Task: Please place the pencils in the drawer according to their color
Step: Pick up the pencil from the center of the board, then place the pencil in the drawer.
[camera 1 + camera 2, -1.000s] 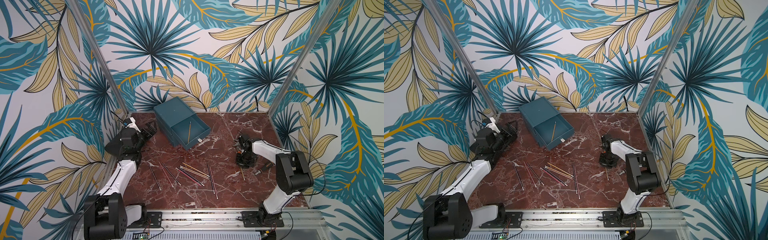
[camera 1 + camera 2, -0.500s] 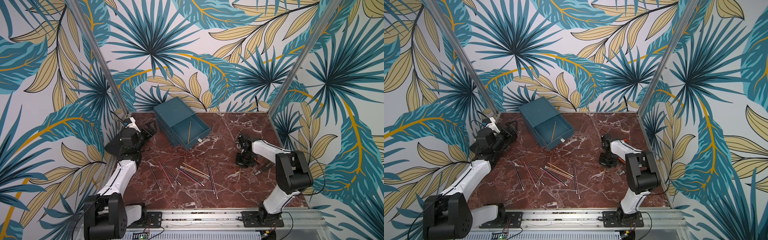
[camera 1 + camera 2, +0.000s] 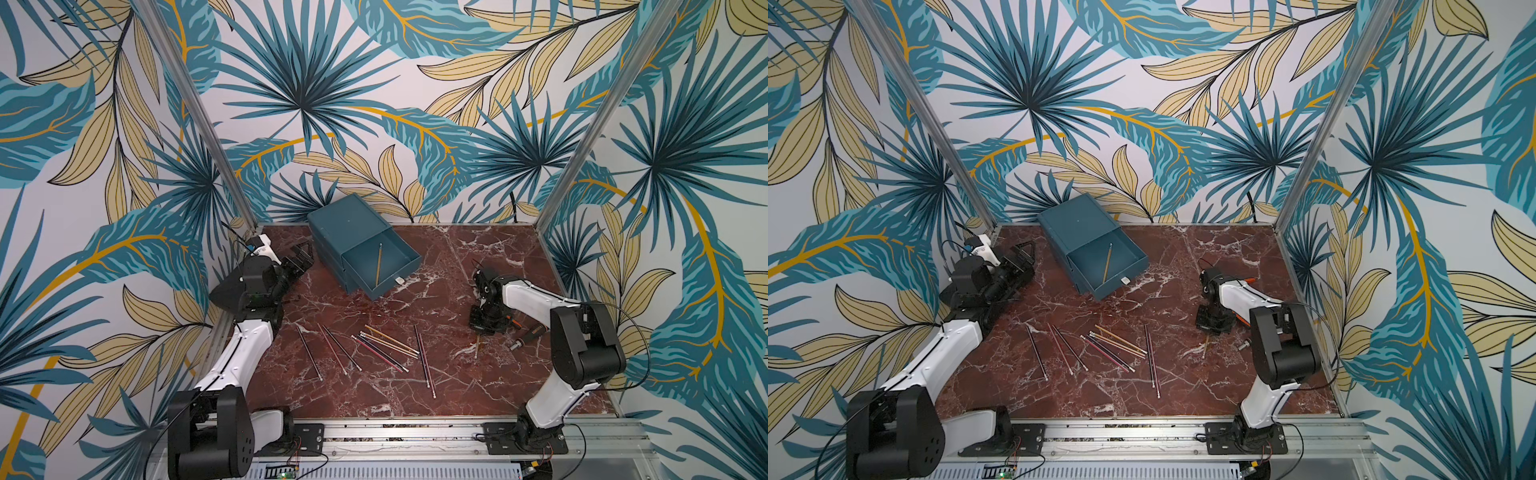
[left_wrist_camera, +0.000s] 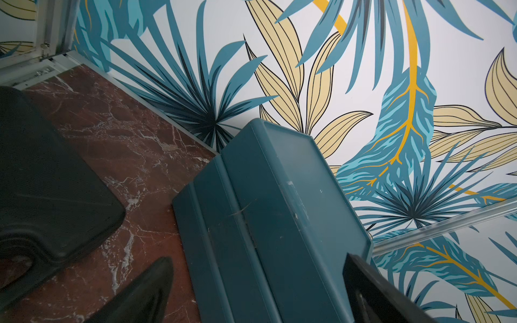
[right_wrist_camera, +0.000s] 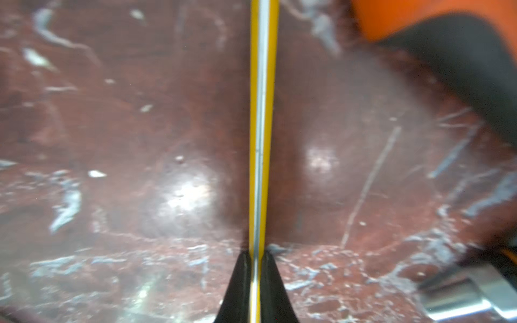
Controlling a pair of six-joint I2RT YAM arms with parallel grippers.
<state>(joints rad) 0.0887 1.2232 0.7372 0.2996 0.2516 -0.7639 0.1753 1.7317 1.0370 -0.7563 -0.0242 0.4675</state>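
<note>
The drawer (image 3: 349, 226) is a dark teal chest at the back of the table, its top tray pulled out with one yellow pencil (image 3: 379, 264) lying in it. Several yellow, red and black pencils (image 3: 374, 349) lie scattered mid-table. My right gripper (image 3: 484, 328) points down at the table and is shut on a yellow pencil (image 5: 263, 112), pinched between the black fingertips (image 5: 242, 268); its free end (image 3: 477, 349) sticks out toward the front. My left gripper (image 3: 301, 257) stands open beside the chest's left wall (image 4: 265, 223), touching nothing.
An orange-handled tool (image 3: 530, 332) with a silver tip lies just right of my right gripper, close to the held pencil (image 3: 1205, 347). The walls close in the back and both sides. A dark rounded shape (image 4: 42, 181) sits beside the chest in the left wrist view.
My right gripper's jaws have closed onto the yellow pencil, and the pencil's free end has swung slightly to the left. The left arm has stayed still.
</note>
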